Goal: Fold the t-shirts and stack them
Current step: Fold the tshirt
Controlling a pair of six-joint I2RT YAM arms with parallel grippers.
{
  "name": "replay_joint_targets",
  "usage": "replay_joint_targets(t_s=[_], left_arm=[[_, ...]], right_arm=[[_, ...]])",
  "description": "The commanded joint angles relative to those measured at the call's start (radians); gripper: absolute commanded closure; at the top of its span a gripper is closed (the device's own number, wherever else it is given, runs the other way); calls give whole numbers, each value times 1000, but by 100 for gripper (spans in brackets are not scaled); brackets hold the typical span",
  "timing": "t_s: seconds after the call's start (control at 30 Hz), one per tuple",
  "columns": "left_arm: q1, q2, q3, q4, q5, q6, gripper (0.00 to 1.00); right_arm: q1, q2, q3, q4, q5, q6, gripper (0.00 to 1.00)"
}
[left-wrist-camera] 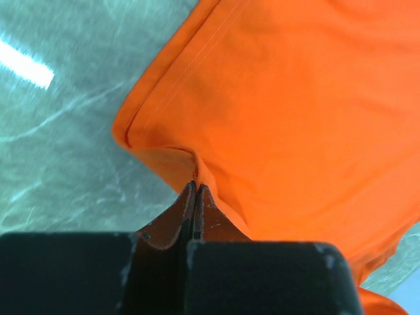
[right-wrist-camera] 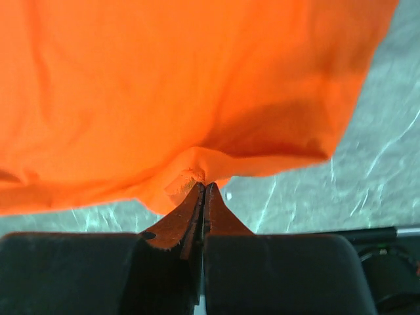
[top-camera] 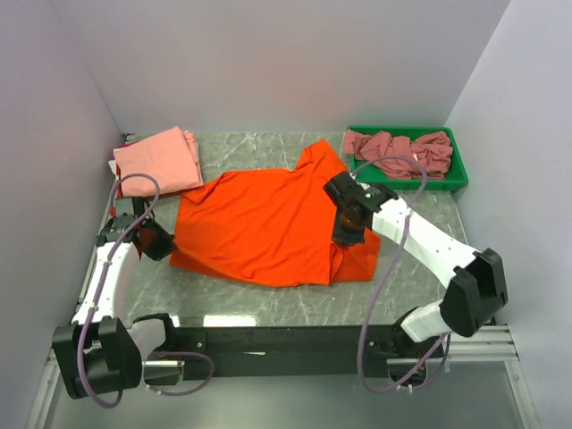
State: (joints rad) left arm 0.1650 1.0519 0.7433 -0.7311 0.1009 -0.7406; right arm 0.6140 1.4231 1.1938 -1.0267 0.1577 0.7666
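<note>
Here left claw [left-wrist-camera: 195,186], right claw [right-wrist-camera: 205,186] pinch orange t-shirt [top-camera: 259,223].

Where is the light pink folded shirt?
In the top view, the folded light salmon-pink cloth t-shirt lies at the far left corner of the grey marble table, just left of the spread bright orange cloth t-shirt and beyond the left end effector.

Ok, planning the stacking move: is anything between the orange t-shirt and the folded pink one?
Nothing visible: only bare marble tabletop lies between the bright orange cloth t-shirt and the folded salmon-pink cloth t-shirt.
</note>
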Motion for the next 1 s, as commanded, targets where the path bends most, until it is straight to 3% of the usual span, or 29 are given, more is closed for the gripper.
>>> replay_joint_targets(t_s=[0.0,0.57,0.97], left_arm=[[34,60,56,97,43,32,99],[94,326,192,206,155,78,99],[128,379,197,239,175,76,100]], right_arm=[[-45,57,91,17,49,-84,100],[-151,411,545,-91,128,-214,100],[-188,494,652,-128,137,-243,100]])
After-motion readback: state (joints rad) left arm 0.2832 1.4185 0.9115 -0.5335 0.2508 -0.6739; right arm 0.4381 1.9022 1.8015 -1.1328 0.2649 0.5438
